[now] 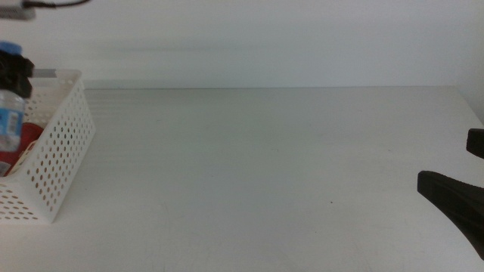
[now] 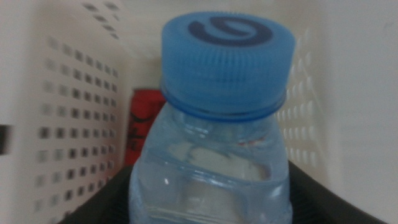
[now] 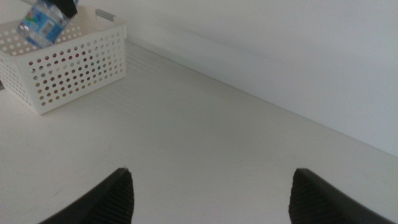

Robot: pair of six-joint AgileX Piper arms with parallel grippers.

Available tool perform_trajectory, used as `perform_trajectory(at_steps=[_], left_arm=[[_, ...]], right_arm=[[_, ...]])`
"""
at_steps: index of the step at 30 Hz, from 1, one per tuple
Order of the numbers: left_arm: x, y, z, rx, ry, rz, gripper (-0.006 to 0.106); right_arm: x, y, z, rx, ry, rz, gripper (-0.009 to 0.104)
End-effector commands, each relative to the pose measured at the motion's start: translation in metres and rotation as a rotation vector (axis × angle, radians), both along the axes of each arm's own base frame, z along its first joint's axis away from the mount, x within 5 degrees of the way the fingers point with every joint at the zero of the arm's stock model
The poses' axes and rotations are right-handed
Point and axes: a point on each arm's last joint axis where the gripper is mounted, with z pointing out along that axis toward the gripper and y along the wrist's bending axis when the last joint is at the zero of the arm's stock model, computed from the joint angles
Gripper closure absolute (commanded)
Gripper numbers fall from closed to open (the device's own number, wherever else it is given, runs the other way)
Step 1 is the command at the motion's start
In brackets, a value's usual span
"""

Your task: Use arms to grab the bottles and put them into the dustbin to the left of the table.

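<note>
A clear water bottle (image 1: 9, 121) with a blue cap (image 2: 227, 59) hangs over the open top of the dustbin (image 1: 57, 151), a white perforated basket at the table's left edge. My left gripper (image 1: 15, 72) is shut on this bottle; its dark jaws press the bottle's sides in the left wrist view. A red can (image 1: 29, 140) lies inside the dustbin, below and behind the bottle (image 2: 144, 118). My right gripper (image 3: 211, 193) waits open and empty at the table's right side (image 1: 454, 198). Its wrist view shows the dustbin (image 3: 68, 68) and the held bottle (image 3: 42, 20) far off.
The white table (image 1: 265, 166) stretches bare between the dustbin and the right gripper. A white wall runs along its far edge.
</note>
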Motion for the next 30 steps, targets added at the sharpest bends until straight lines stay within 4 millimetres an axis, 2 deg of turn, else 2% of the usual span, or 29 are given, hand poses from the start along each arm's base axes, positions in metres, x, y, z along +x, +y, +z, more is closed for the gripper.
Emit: perform_trajectory(at_steps=[1,6,10,13,19,27,30], left_arm=[[0.004,0.0,0.024,0.013,-0.121,0.003,0.105],[0.014,0.005,0.005,0.007,-0.079,0.008,0.105],[0.014,0.014,0.001,-0.019,-0.077,0.036,0.103],[0.012,0.019,0.0,-0.042,-0.075,0.049,0.096],[0.013,0.017,0.0,-0.012,-0.075,-0.03,0.074],[0.013,0.017,0.001,-0.013,-0.082,-0.029,0.031],[0.013,0.017,0.0,-0.018,-0.077,-0.029,0.02]], right_arm=[[0.001,0.001,0.016,0.041,-0.089,0.005,0.03],[0.001,0.001,0.016,0.041,-0.089,0.005,0.03],[0.001,0.001,0.016,0.041,-0.089,0.005,0.03],[0.001,0.001,0.016,0.041,-0.089,0.005,0.03],[0.001,0.001,0.016,0.041,-0.089,0.005,0.03],[0.001,0.001,0.016,0.041,-0.089,0.005,0.03],[0.001,0.001,0.016,0.041,-0.089,0.005,0.03]])
